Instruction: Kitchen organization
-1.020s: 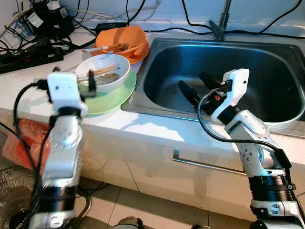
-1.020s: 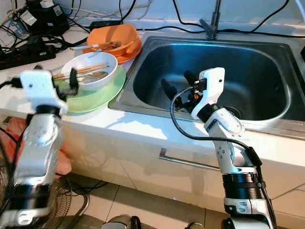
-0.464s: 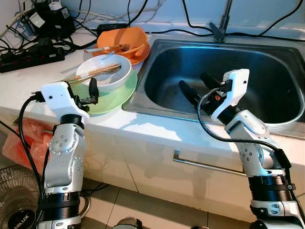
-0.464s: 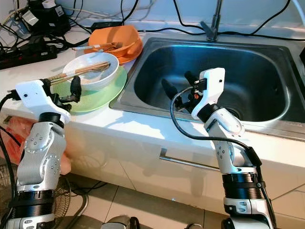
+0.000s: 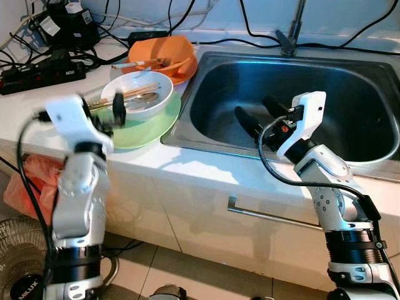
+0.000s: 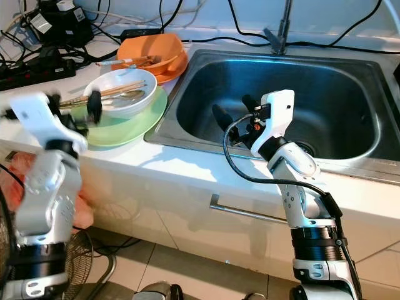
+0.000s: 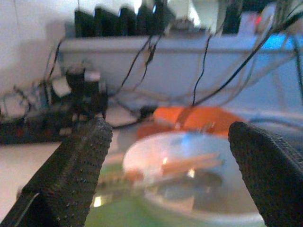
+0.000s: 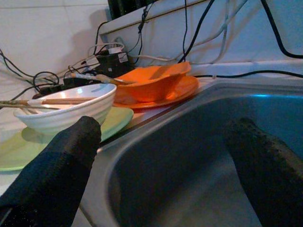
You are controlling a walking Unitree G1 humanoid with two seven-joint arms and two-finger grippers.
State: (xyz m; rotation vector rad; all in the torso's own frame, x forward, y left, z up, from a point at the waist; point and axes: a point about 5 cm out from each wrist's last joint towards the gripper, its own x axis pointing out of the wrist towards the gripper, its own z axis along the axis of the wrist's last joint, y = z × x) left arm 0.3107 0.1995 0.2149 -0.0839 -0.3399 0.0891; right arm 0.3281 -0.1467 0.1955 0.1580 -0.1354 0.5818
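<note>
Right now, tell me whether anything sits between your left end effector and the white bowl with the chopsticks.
Nothing visible blocks it. The left end effector is open and faces the white bowl directly across the green plate it sits on. The chopsticks lie across the bowl's rim.

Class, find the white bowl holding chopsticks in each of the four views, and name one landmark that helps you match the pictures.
Left eye view: white bowl on the green plate, left of the sink.
Right eye view: same spot, upper left.
Left wrist view: blurred, centre, between the left pincer fingers.
Right wrist view: at left, above one right pincer finger.
Shared landmark: the orange dish behind the bowl.
</note>
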